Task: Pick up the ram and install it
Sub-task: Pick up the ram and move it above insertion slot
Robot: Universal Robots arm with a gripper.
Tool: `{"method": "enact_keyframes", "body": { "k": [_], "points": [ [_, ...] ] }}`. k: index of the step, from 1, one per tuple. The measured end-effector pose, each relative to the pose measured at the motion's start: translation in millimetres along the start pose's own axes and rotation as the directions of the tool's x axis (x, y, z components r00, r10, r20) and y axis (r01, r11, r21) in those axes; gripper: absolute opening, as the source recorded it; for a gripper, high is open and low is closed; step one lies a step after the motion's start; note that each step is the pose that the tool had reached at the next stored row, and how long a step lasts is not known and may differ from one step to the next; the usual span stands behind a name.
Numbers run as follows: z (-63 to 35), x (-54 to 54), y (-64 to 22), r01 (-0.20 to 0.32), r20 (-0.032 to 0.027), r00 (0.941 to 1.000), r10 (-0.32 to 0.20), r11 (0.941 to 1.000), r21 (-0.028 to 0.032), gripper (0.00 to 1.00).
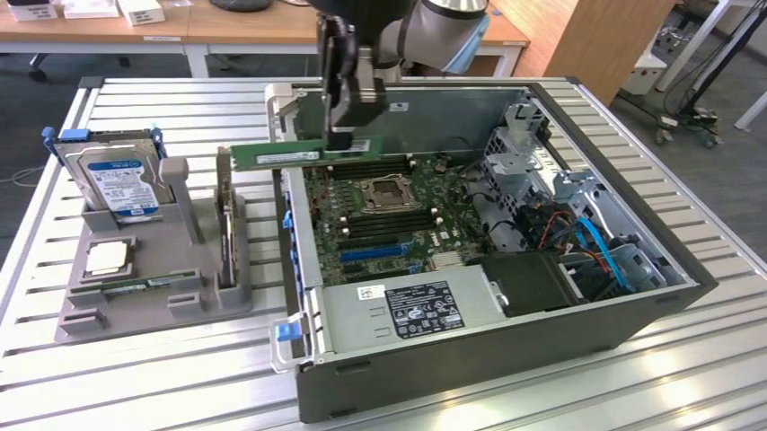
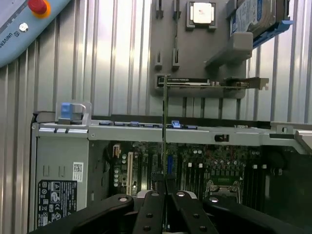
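Observation:
The ram (image 1: 287, 154), a long thin green stick, hangs level in the air over the left edge of the open computer case (image 1: 671, 296), just above the motherboard (image 1: 372, 229). My gripper (image 1: 348, 135) is shut on its right end and points down from above. In the wrist view the ram (image 2: 165, 122) appears edge-on as a thin line running out from between the black fingers (image 2: 151, 204) of my gripper (image 2: 165, 187). It sits above the motherboard (image 2: 195, 161) and the case's side rail.
A grey holder tray (image 1: 84, 305) at the exterior view's left carries a hard drive (image 1: 120, 184), an upright expansion card (image 1: 224, 215) and a silver processor chip (image 1: 108, 259). Inside the case are the CPU socket (image 1: 390, 190), a power supply (image 1: 408, 310) and drive cages (image 1: 527, 162).

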State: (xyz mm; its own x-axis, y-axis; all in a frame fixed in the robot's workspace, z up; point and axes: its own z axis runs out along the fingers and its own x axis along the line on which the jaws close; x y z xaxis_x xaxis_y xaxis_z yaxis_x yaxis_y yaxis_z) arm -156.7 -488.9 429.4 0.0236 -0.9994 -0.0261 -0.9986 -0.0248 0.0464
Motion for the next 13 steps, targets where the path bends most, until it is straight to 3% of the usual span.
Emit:
{"method": "enact_keyframes", "body": {
  "k": [13],
  "points": [
    [-2.6,1.3,-56.2,0.000,0.0000,1.0000,0.000,1.0000,0.0000,0.12]
  ]
}}
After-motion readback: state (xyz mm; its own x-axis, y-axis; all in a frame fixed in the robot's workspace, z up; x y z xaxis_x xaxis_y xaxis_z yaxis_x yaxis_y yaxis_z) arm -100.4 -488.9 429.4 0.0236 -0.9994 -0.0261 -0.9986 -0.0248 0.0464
